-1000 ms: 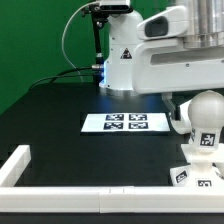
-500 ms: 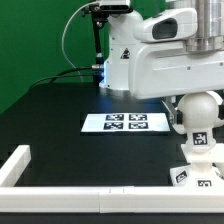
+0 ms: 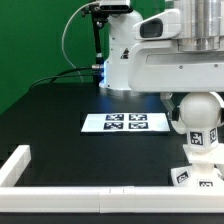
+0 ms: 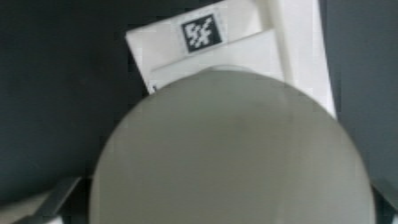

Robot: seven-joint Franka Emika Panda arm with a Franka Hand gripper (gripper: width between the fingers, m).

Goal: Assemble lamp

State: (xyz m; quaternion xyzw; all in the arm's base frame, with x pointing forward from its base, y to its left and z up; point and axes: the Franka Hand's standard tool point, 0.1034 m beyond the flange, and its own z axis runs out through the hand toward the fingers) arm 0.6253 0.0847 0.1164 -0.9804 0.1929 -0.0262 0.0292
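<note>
One hand [image 4: 217, 205] clamped round bulb [image 3: 203, 112], directly above base block [image 3: 198, 162]; contact between them unclear.

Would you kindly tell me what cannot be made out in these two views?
- Gripper: in the wrist view the bulb fills the frame, and in the exterior view the bulb partly covers it. Still, it is closed on the bulb.
- Base: cut off by the exterior view's right edge, and mostly behind the bulb in the wrist view.
- Bulb-to-base contact: cannot be told in either view.
- Shade: in neither view.
</note>
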